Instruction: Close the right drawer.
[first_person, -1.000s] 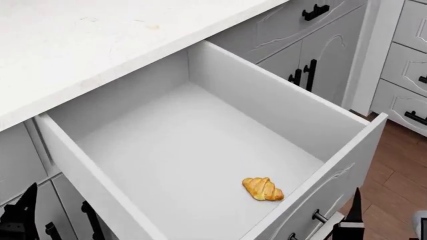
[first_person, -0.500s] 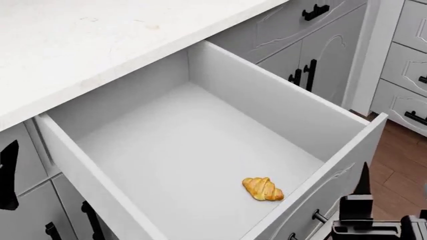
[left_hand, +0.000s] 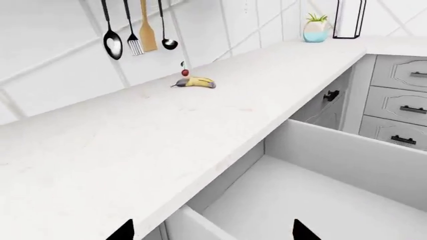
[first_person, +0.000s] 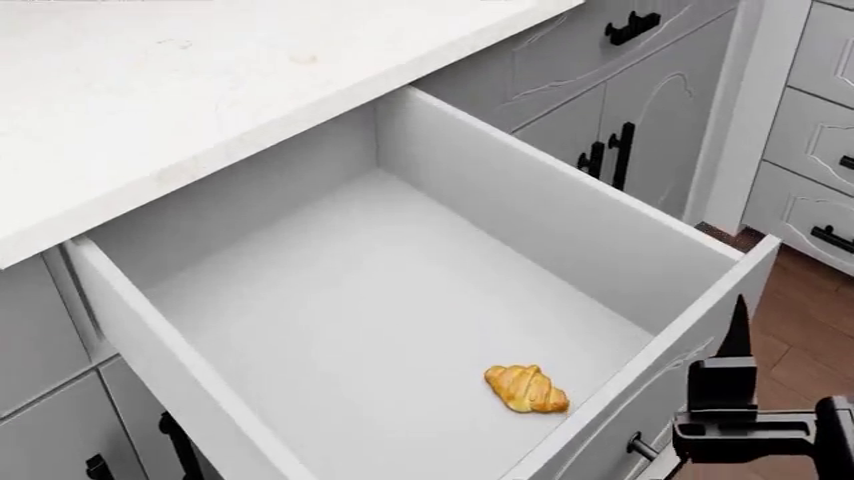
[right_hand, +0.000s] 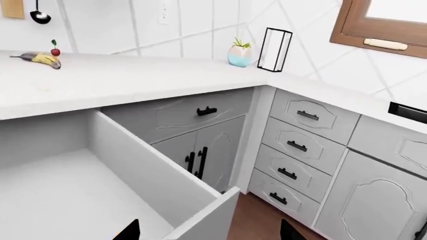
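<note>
Right drawer (first_person: 400, 300) sits pulled fully out under the countertop (first_person: 200, 90) with 1 croissant (first_person: 527, 388) inside; right gripper (first_person: 747, 425), fingers spread, hovers by the front panel and could glance off its edge, skewing the push.

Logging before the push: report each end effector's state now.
Left end effector: open, holding nothing, to the left of the wide light-grey open drawer.
Right end effector: open, holding nothing, beside the drawer front.

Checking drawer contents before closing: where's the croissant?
Head view: the croissant lies on the floor of the open right drawer, near its front panel, toward the right gripper.
</note>
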